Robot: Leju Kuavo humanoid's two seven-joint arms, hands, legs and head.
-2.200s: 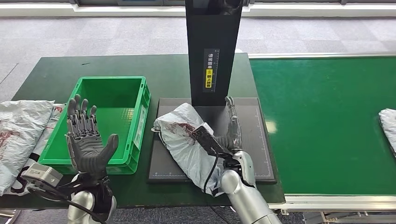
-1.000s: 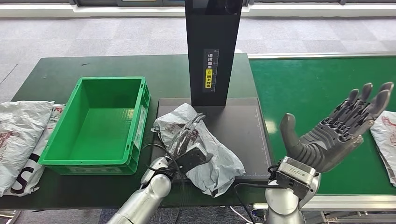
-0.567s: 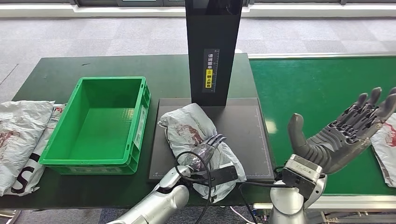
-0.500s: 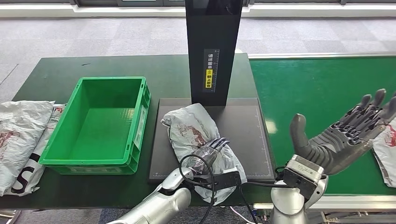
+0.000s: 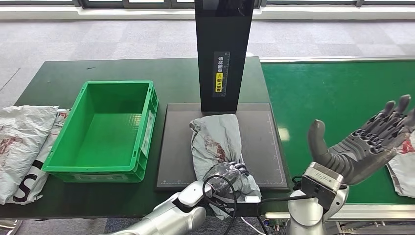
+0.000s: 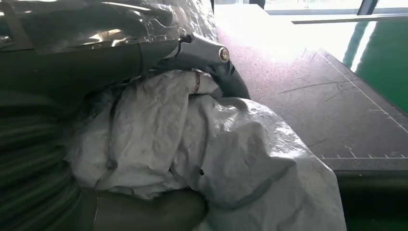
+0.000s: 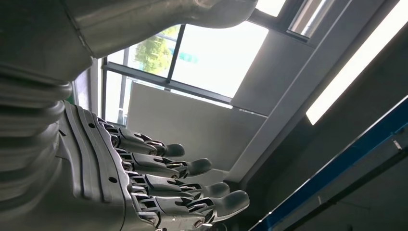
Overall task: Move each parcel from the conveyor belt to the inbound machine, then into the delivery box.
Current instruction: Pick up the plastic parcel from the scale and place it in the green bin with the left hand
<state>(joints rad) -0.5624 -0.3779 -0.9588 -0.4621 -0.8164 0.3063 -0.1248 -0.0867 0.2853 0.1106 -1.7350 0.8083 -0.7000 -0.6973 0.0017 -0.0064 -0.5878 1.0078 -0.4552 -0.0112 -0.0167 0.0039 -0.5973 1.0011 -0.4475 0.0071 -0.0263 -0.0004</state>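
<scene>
The green conveyor belt (image 5: 337,83) ran along the right, with 1 more grey parcel (image 5: 404,166) lying at its far right edge, partly behind the raised right hand (image 5: 364,147). Beside it stood the dark table (image 5: 63,73) carrying the inbound machine (image 5: 259,147), a flat black plate under a tall black column, and the green delivery box (image 5: 105,129), which sat open just left of the plate. The crumpled grey parcel on the plate (image 5: 218,147) lay lengthwise from the column's foot to the near edge, its near end hanging over. The left hand (image 5: 229,174) was closed over that near end, fingers wrapped into the loose film; the left wrist view showed the bag bunched against the palm. The right hand was held up above the belt, palm up, fingers spread, holding nothing. The main risk seemed to be the grip: the hand had mostly slack wrapping, so on lifting the contents could sag, swing or slip free. The bag's long trailing end might also catch the box's near wall or drape over its rim instead of dropping inside. The cable looped by the wrist (image 5: 220,193) could snag the plate's corner.
</scene>
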